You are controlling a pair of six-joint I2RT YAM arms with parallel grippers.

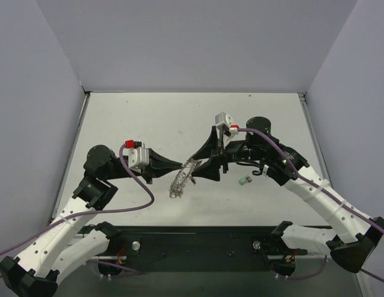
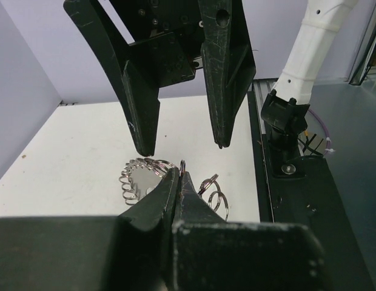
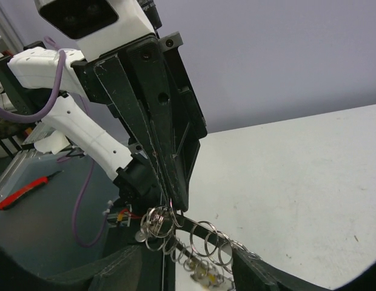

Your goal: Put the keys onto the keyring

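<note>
**Ring pinched on the left, loose key behind the open right jaws**

Your left gripper (image 2: 180,174) is closed tight, its tips clamped on the top edge of the keyring (image 2: 139,177). The ring hangs from them, its fringe of small loops well clear of the table (image 1: 130,117). Your right gripper (image 2: 182,148) meets it tip to tip with jaws apart. One finger stands on either side of the pinched spot, and neither grips anything.

Seen from above, the ring's long axis slants from the meeting tips down toward the near edge. A green-headed key (image 1: 244,181) lies flat on the table back beside the right wrist. It is behind those open jaws rather than ahead of them, and well apart from the left gripper.

The right arm is both nearer and free, so the pickup looks like its job. It would need to back off the ring and turn toward the key.
</note>
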